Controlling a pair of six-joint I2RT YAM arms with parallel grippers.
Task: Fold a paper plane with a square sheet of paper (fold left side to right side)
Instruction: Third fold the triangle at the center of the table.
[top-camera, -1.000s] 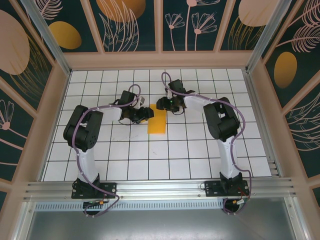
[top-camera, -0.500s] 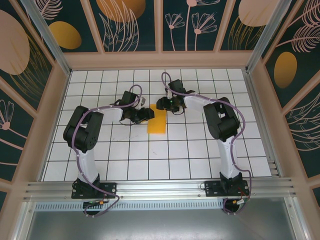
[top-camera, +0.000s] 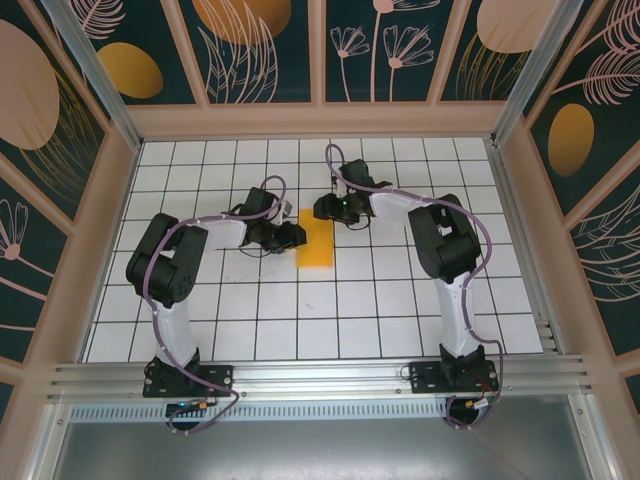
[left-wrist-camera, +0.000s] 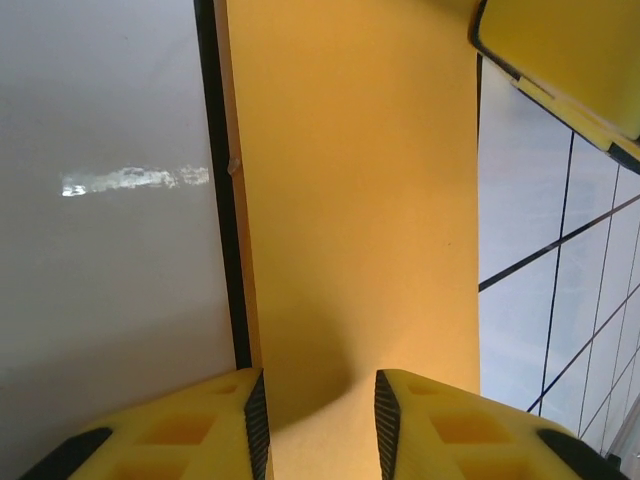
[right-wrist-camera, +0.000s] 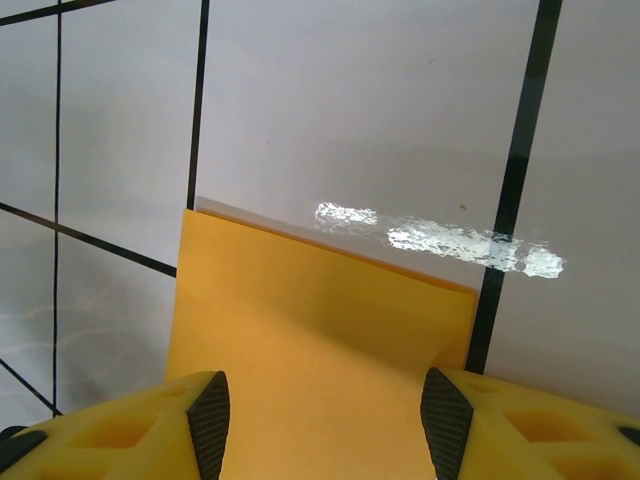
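Observation:
The square sheet of paper lies flat on the tiled floor as an orange-yellow upright rectangle, about one tile wide. My left gripper sits at its left edge, low over it. In the left wrist view the paper runs away between and under the yellow fingers, whose pads stand a narrow gap apart with nothing pinched. My right gripper hovers at the sheet's far end. In the right wrist view its jaws stand wide over the paper, open. A right finger shows in the left wrist view.
White tiles with black grid lines surround the paper. Beige frame walls with dark floral panels enclose the floor. Both arm bases stand at the near edge.
My left gripper has slid a little toward the near side along the paper's left edge and its jaws have narrowed. The right gripper and the paper have stayed put.

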